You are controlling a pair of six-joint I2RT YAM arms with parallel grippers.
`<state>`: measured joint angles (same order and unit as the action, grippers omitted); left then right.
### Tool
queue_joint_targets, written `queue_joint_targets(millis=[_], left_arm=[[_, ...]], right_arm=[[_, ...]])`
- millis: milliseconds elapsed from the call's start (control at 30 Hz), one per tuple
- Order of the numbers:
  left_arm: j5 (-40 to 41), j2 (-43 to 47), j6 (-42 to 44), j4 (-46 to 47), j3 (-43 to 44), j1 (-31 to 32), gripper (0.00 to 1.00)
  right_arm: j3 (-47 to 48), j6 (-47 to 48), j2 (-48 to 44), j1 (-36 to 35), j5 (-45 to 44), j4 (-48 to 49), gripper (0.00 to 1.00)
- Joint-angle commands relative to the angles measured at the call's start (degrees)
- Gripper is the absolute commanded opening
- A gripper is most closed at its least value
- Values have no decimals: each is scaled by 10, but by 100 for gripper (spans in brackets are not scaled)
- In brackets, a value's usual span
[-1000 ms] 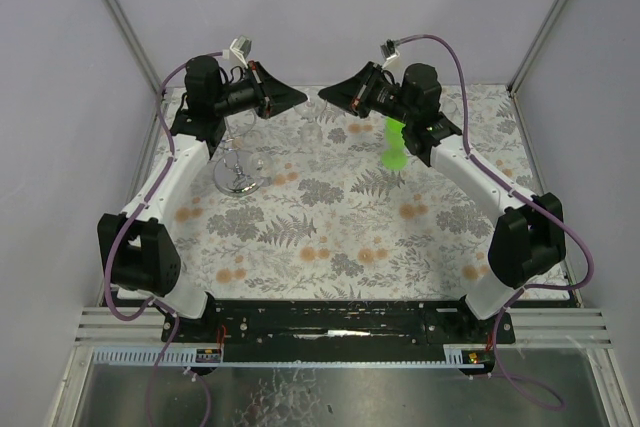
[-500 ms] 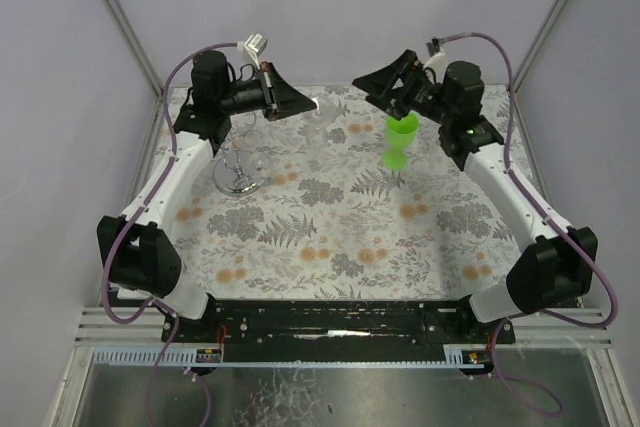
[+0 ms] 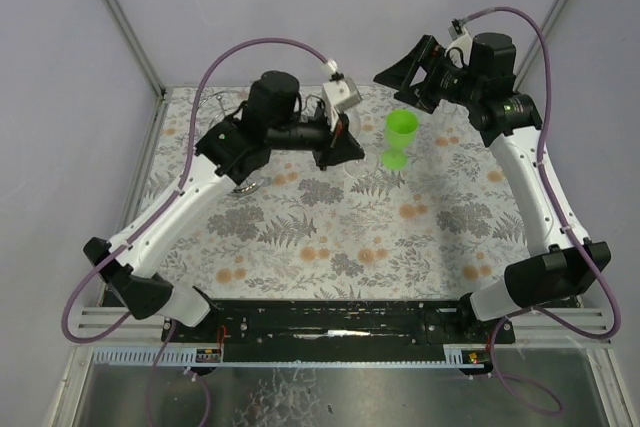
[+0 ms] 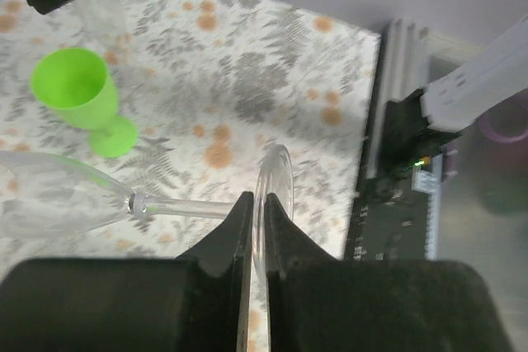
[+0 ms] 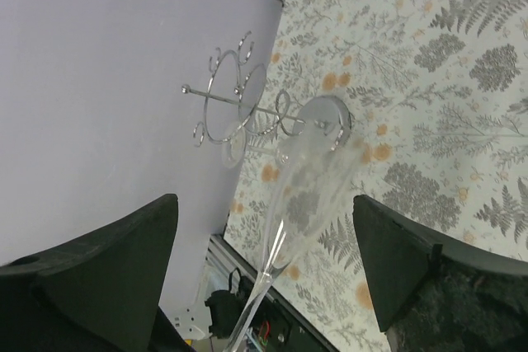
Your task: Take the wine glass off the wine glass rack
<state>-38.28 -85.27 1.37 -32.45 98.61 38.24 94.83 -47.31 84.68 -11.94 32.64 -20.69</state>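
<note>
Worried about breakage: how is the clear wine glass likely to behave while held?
Probably fragile: the wine glass is thin, clear, long-stemmed. Likely slippery and apt to pivot, since the left gripper pinches only its foot edge, bowl hanging sideways.

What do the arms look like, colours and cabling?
The left arm and right arm have white links, black joint housings and a purple cable looping along each. The left pincer and right pincer have broad black wedge-shaped fingers.
</note>
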Motion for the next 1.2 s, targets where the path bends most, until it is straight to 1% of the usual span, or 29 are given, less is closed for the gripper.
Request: queue_joint_targets(millis=[0,33,167,267,400,600,700,933,1167], left_arm=[[183,45,285,-45,-45,79,0],[218,58,325,-38,-70,107,0],[319,91,460,1,-162,170,0],[356,104,513,26,-205,194,0],[389,108,561,39,-234,219,0],[421,118,619,50,-273,239,0],[429,122,637,52,-290,248,0],[439,122,649,52,-300,266,0],[445,122,660,52,-303,278,0]], right_arm=[[57,63,23,10,40,-134,93],[58,69,26,9,43,-148,93],[66,93,38,9,50,-200,94],[79,116,46,9,53,-236,95],[90,148,63,9,55,-280,97],[85,166,62,9,72,-288,100],[80,170,59,9,81,-285,99],[68,157,65,-1,100,-255,99],[82,157,95,-40,95,-256,99]])
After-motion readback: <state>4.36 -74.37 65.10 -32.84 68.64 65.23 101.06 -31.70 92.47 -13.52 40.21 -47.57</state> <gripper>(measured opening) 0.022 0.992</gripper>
